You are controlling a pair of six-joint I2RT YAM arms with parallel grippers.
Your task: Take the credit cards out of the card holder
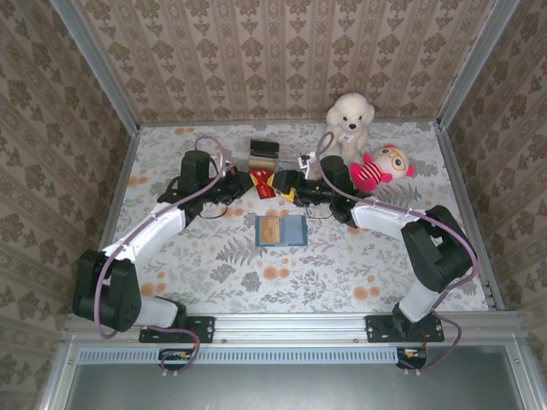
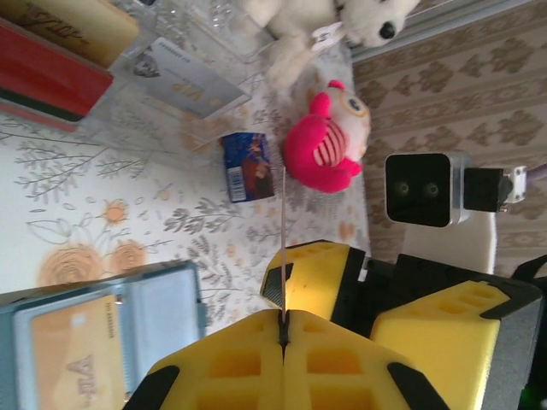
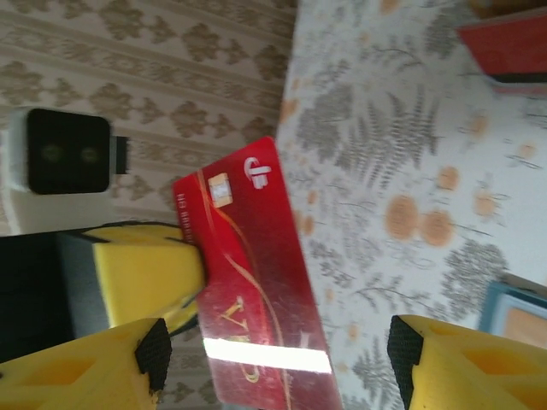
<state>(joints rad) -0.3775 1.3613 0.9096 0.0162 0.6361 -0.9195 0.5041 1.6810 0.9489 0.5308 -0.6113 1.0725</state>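
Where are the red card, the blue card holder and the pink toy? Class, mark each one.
red card (image 3: pixel 252 282), right wrist view, middle of its printed face.
blue card holder (image 1: pixel 294 228), top view, its bare right flap.
pink toy (image 1: pixel 369 175), top view, its body.

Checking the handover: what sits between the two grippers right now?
The red credit card, seen in the top view: the left gripper is shut on it, and the right gripper has its jaws open around it.
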